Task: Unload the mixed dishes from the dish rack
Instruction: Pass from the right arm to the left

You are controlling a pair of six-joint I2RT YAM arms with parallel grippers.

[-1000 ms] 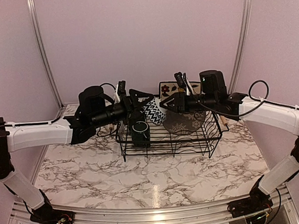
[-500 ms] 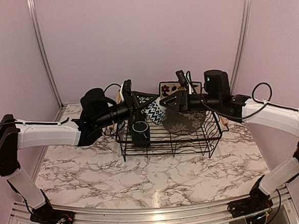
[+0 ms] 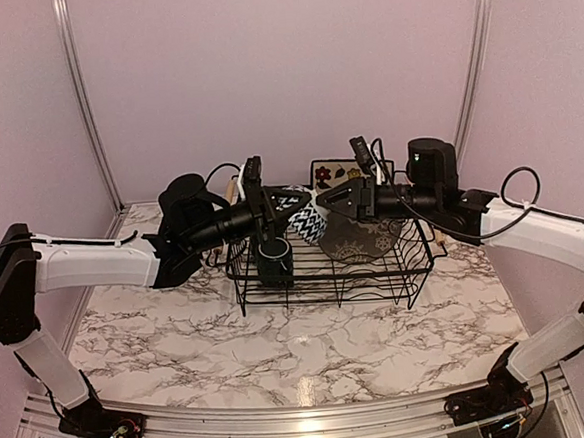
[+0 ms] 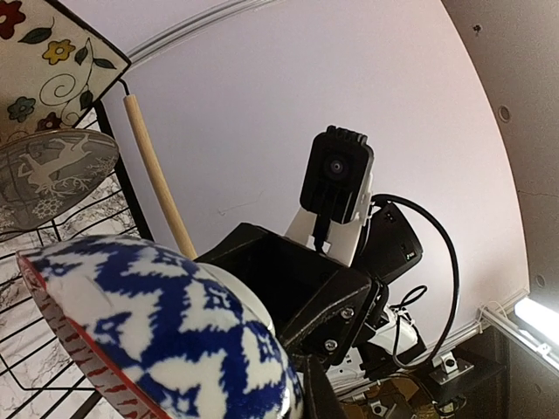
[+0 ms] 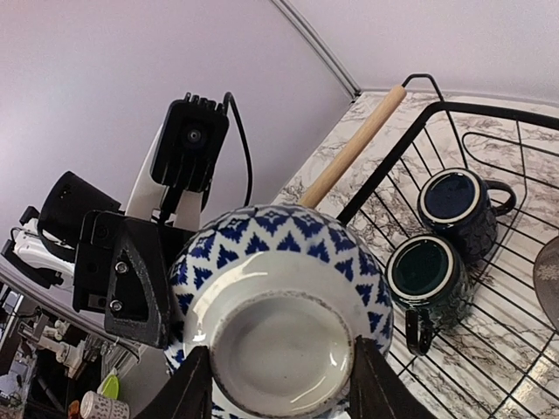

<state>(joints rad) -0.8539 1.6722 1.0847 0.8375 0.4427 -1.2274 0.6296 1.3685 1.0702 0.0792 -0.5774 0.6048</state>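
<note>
The small bowl (image 3: 309, 221), blue-white patterned, hangs tipped on its side above the left back of the dish rack (image 3: 420, 255). My right gripper (image 3: 323, 202) holds its foot ring, one finger on each side in the right wrist view, gripper (image 5: 279, 384), bowl (image 5: 279, 297). My left gripper (image 3: 276, 205) is shut on the bowl's rim from the other side; one finger (image 4: 325, 394) lies against the outer wall of the bowl (image 4: 157, 323). Two dark mugs, one navy and one teal, stand in the rack. The grey plate (image 3: 363, 236) and the square floral plate (image 3: 334, 171) lean at the back.
The rack's wooden handles show as a pale rod (image 5: 354, 144) (image 4: 157, 179) at each short side. The marble tabletop (image 3: 180, 337) spreads in front of and to both sides of the rack. Purple walls close off the back.
My left gripper reached in toward the bowl and went from wide open to shut on its rim. The right gripper kept its hold, and the bowl shifted slightly right.
</note>
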